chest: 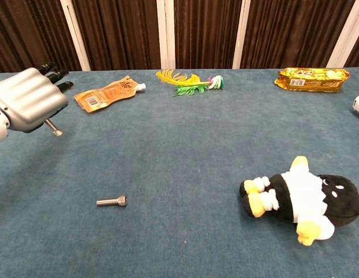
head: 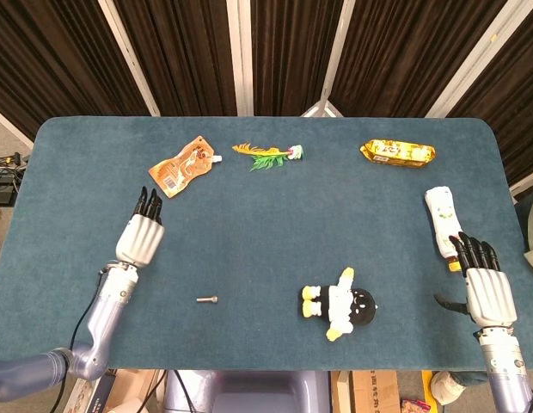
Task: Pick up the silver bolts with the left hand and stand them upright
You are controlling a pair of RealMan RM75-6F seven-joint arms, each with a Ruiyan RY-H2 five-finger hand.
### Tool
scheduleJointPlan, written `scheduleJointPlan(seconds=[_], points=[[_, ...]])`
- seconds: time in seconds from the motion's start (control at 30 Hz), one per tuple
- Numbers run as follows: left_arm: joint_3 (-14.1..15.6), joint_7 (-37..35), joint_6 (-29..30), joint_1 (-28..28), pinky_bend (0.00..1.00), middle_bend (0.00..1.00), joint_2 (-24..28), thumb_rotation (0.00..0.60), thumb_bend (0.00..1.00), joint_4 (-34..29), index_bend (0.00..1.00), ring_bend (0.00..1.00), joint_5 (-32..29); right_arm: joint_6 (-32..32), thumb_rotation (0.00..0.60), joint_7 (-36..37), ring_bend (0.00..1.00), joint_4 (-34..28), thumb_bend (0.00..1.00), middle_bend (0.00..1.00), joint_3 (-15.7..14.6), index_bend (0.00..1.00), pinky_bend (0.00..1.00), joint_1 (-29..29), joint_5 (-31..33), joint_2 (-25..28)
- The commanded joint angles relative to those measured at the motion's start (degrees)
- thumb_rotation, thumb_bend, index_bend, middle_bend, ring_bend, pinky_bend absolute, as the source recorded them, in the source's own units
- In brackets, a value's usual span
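My left hand [head: 139,237] [chest: 29,98] hovers over the left part of the blue table, back of the hand up. It holds a silver bolt [chest: 52,128] underneath; the bolt sticks out below it, tilted, head down and to the right. The head view hides this bolt behind the hand. A second silver bolt [head: 207,299] [chest: 112,201] lies on its side on the cloth, nearer the front edge and to the right of that hand. My right hand [head: 488,288] hovers open at the front right, holding nothing.
An orange pouch [head: 182,166] and a feather toy [head: 268,156] lie at the back. A gold snack pack [head: 397,153] is back right. A white bottle [head: 444,222] lies just beyond my right hand. A plush penguin [head: 340,304] lies front centre.
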State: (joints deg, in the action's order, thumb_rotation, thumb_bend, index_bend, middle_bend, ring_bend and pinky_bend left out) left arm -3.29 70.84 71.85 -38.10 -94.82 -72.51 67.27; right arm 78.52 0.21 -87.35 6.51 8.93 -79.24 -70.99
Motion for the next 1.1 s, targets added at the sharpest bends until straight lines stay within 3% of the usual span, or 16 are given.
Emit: scheduleJointPlan(seconds=[0.03,0.53,1.1], points=[[-0.1,1.3,-0.5,-0.4,0.0,0.11,-0.9,0.6,0.53,1.1,0.57,0.0,-0.3,0.0,0.6,0.1,0.02,0.0,0.05,0.07,0.0,0.09,0.0,0.0,-0.1,0.0],[-0.4,3.8,-0.9,-2.0,0.0,0.11,-6.0,0.6,0.53,8.4,0.55,0.0,1.7,0.0,0.6,0.2,0.02,0.6,0.05,0.07,0.1,0.09,0.0,0.1,0.1,-0.3],[-1.4,4.7,-2.0,-2.2,0.0,0.11,-8.2,0.6,0.53,10.5,0.53,0.0,0.8,0.2,0.6,0.2,0.02,0.4,0.05,0.07,0.1,0.09,0.0,0.0,0.0,-0.3]])
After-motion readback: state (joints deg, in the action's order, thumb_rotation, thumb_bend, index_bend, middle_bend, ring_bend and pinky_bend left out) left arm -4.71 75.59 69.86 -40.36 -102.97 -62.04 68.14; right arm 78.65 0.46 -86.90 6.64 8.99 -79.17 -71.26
